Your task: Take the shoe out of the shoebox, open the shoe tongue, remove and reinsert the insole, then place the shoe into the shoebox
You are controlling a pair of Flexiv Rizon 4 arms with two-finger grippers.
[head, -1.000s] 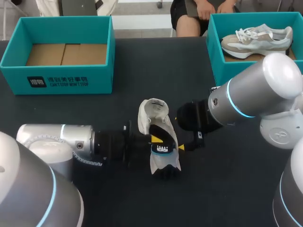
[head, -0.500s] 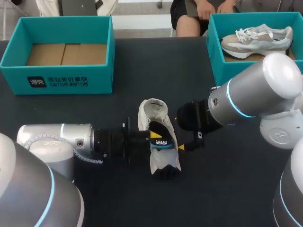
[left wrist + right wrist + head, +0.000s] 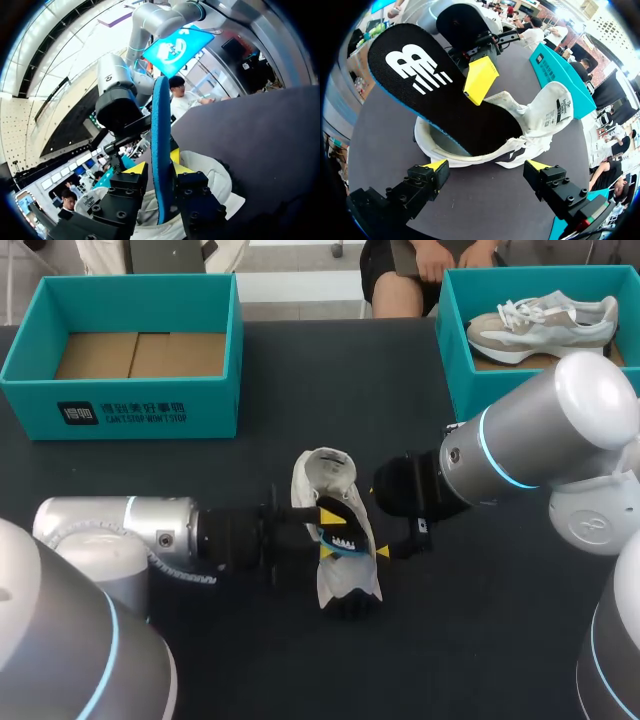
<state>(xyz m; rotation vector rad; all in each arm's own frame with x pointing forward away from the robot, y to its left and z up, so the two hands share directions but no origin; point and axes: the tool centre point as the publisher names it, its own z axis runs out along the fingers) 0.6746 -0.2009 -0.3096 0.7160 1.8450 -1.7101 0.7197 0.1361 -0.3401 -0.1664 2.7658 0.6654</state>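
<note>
A white shoe (image 3: 328, 585) (image 3: 470, 155) lies at the table's middle, its tongue (image 3: 325, 472) (image 3: 555, 107) folded forward. A black insole (image 3: 342, 542) (image 3: 430, 85) with a blue edge (image 3: 161, 150) sticks half out of the shoe, its front end inside and its heel end raised. My left gripper (image 3: 330, 525) (image 3: 155, 164) comes in from the left. Its fingers (image 3: 480, 80) stand slightly apart, open, with the insole between them. My right gripper (image 3: 378, 530) (image 3: 485, 167) is wide open at the shoe's right side, one tip toward each end of the shoe, touching nothing.
A teal shoebox (image 3: 452, 370) at the back right holds a second grey and white shoe (image 3: 545, 320). Another teal box (image 3: 130, 405) at the back left shows only its cardboard floor. Both arms crowd the table's middle.
My left gripper's fingers have parted from a shut grip on the insole, and the insole has tipped slightly. The shoe and the right arm have kept still.
</note>
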